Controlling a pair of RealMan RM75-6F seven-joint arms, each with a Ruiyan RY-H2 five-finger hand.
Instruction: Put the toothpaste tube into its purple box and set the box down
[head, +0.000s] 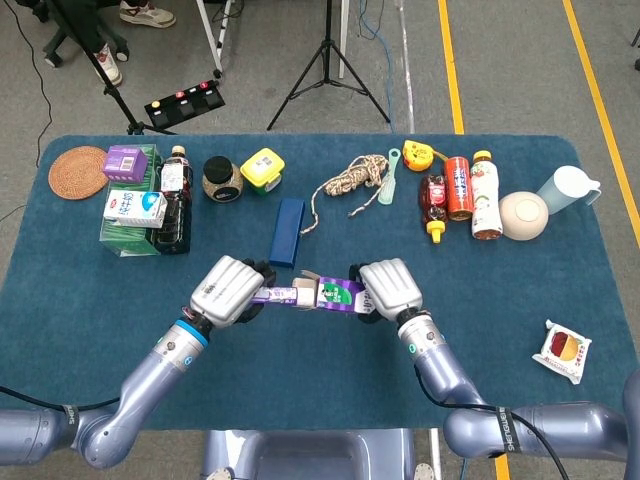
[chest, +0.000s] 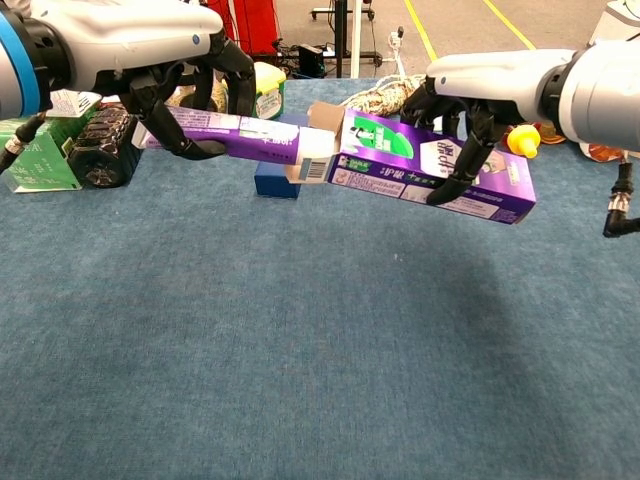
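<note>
Mid-air above the near middle of the worktop (chest: 300, 380) — the left hand (chest: 185, 80) grips the toothpaste tube (chest: 235, 135) by its tail, and the right hand (chest: 465, 110) clasps the purple box (chest: 430, 165). The tube's nose sits at the box's open left flaps. Thin card, likely crushable; the tube looks soft — best held lightly, mid-box.

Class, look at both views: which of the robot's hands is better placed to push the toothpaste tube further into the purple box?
The left hand. It grips the toothpaste tube, whose front end sits at the purple box's open mouth. The right hand only holds the box steady.
</note>
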